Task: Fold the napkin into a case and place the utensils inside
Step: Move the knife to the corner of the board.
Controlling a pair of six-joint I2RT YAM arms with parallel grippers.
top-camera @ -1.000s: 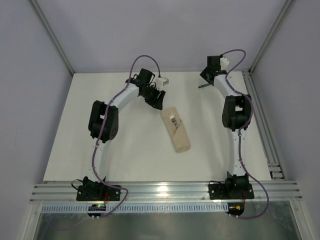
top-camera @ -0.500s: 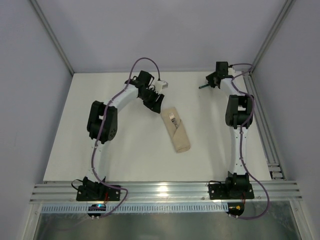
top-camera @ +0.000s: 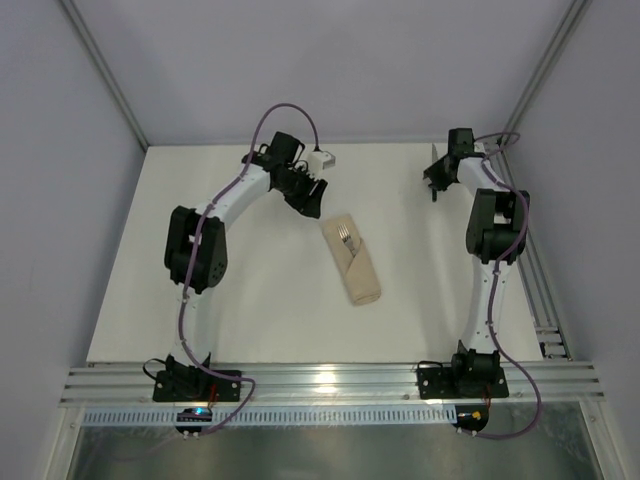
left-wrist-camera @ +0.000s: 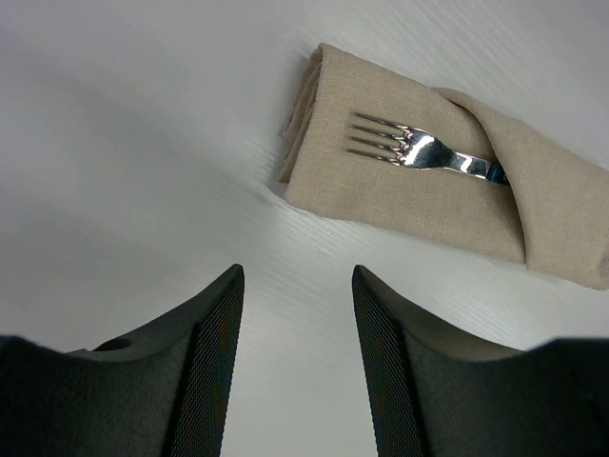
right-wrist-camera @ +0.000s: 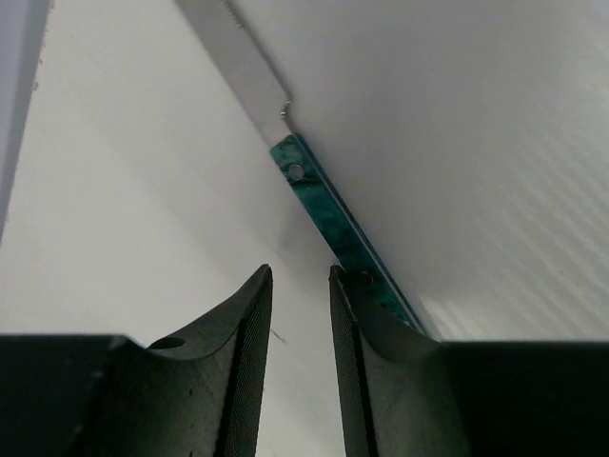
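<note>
The napkin, folded into a narrow beige case [top-camera: 356, 268], lies mid-table with the fork [top-camera: 345, 238] in it, tines sticking out of the far end. The left wrist view shows the case [left-wrist-camera: 419, 190] and the fork's tines [left-wrist-camera: 400, 148] ahead of my left gripper [left-wrist-camera: 297, 276], which is open and empty over bare table. In the top view my left gripper [top-camera: 312, 203] sits just back-left of the case. The knife [right-wrist-camera: 328, 209], with a green handle and silver blade, lies against the outside of my right gripper's finger [right-wrist-camera: 354, 314]. My right gripper [right-wrist-camera: 299, 274] is narrowly open with nothing between the jaws.
The right arm [top-camera: 490, 225] reaches to the back right corner, near the aluminium rail [top-camera: 520, 230] along the table's right edge. The enclosure walls stand close behind both grippers. The arm bases sit on the rail [top-camera: 320, 385] at the near edge.
My right gripper has swung right toward the back right corner, and the knife has shifted right and turned with it. My left arm has drawn back a little; the case has not moved.
</note>
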